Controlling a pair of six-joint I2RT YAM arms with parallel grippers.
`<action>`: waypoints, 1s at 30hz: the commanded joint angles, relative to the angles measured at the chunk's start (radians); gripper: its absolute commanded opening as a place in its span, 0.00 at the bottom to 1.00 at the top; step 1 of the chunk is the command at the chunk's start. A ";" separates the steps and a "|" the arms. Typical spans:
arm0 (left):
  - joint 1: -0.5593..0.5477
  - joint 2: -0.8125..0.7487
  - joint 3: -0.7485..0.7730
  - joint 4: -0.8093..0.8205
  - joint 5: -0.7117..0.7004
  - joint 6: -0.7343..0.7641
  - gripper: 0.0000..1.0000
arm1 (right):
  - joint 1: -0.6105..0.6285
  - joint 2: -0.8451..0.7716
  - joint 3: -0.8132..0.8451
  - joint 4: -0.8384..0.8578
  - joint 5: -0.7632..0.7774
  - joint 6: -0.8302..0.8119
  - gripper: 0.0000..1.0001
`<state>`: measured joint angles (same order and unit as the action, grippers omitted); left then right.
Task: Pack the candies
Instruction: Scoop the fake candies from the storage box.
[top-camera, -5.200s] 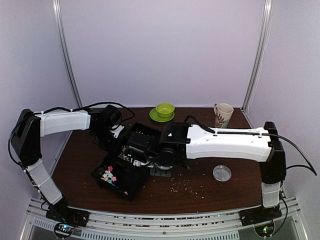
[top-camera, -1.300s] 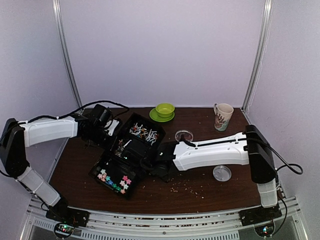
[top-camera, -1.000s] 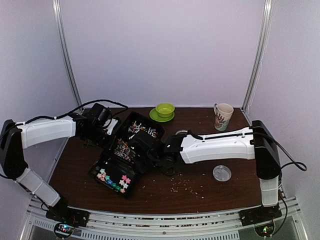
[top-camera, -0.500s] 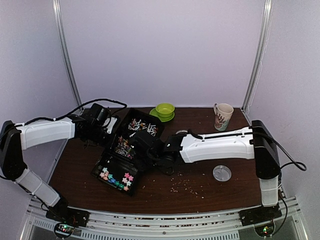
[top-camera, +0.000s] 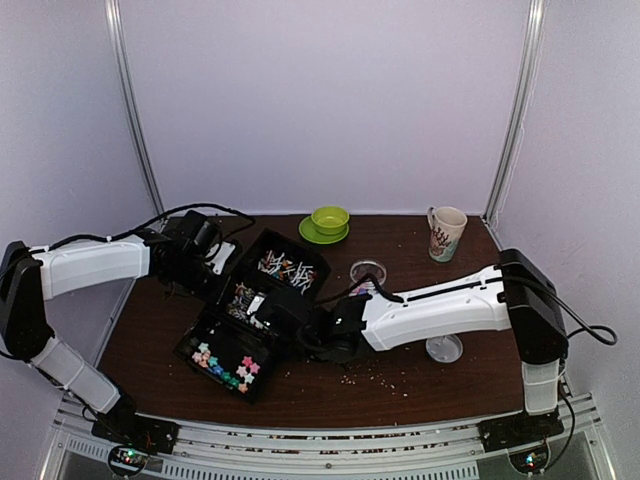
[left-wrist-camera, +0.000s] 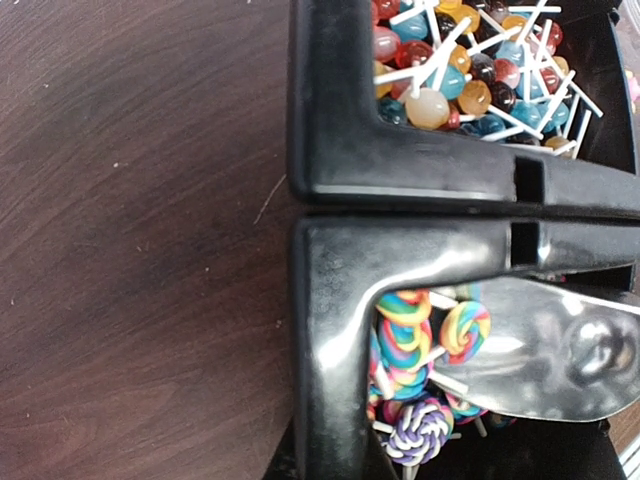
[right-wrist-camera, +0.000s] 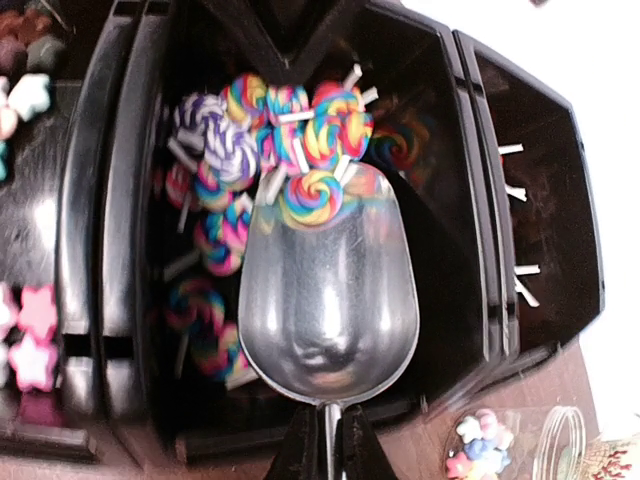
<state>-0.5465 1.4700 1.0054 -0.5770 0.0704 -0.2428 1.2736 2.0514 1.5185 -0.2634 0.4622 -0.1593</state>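
Over the last half-second the right arm (top-camera: 440, 305) has sunk toward 6 o'clock, baring the small clear dish (top-camera: 368, 270) behind it. The candies (top-camera: 225, 362) lie at the 7 o'clock end of the black tray (right-wrist-camera: 115, 230), in its nearest compartment. The right pincer (right-wrist-camera: 325, 435), clamped on the scoop (right-wrist-camera: 328, 300), has the bowl one compartment farther in, under a single swirl lollipop (right-wrist-camera: 311, 197). Tip the bowl back before lifting, and keep the left pincer (top-camera: 218, 265), seemingly pinched shut on the tray's 10 o'clock rim, dead steady.
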 joint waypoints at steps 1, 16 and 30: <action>-0.064 -0.077 0.066 0.218 0.373 0.014 0.00 | 0.009 0.028 -0.062 0.138 0.104 -0.133 0.00; -0.059 -0.071 0.056 0.236 0.374 -0.009 0.00 | -0.058 0.015 -0.007 0.000 -0.128 0.358 0.00; -0.059 -0.058 0.094 0.137 0.226 -0.003 0.00 | -0.029 0.087 -0.010 0.170 0.160 0.227 0.00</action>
<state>-0.5476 1.4700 1.0061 -0.5285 0.1116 -0.2302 1.2530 2.0254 1.4162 -0.0780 0.4419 0.1097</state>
